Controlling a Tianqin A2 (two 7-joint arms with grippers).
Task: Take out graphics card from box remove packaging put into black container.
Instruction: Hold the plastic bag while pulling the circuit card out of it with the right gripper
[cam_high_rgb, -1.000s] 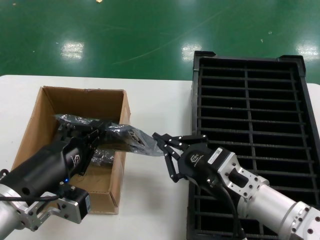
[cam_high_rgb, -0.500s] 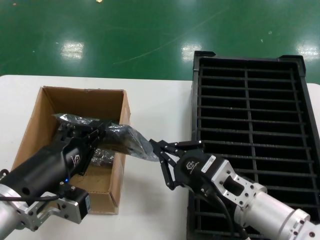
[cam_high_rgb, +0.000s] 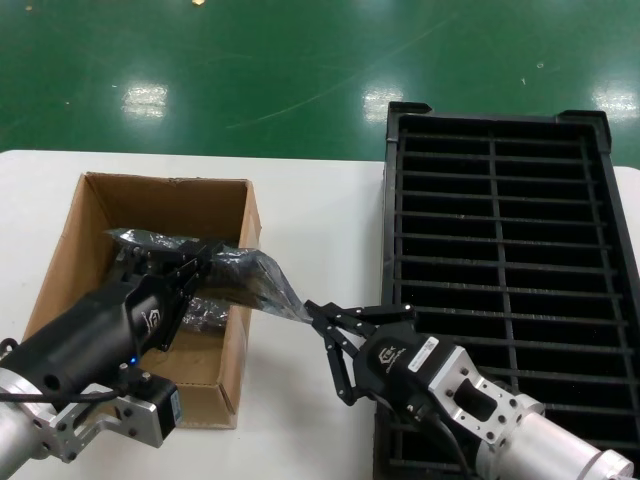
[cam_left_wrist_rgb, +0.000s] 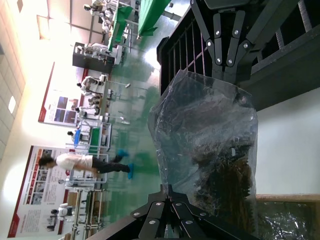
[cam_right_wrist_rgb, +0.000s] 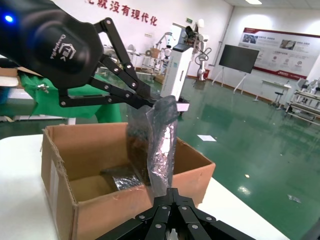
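The packaging (cam_high_rgb: 255, 278), a crinkled smoky-grey bag, hangs stretched between both grippers over the right wall of the box (cam_high_rgb: 75, 235). A dark shape, the graphics card (cam_left_wrist_rgb: 225, 167), shows through the plastic. My left gripper (cam_high_rgb: 203, 256) is shut on the bag's end above the box; in its wrist view the jaws (cam_left_wrist_rgb: 168, 189) pinch the bag's edge. My right gripper (cam_high_rgb: 312, 308) is shut on the other end over the white table, seen close up (cam_right_wrist_rgb: 171, 192) with the packaging (cam_right_wrist_rgb: 152, 145) rising from it. The black container (cam_high_rgb: 392, 150) lies to the right.
Another crinkled grey bag (cam_high_rgb: 207, 315) lies on the floor of the box (cam_right_wrist_rgb: 95, 205). The container's slotted rows (cam_high_rgb: 500, 230) run beside and under my right arm. White table (cam_high_rgb: 310, 210) separates box and container. Green floor lies beyond the table.
My right gripper has drawn back toward the near edge of the table, pulling its end of the bag down and stretching it. The left gripper has held still.
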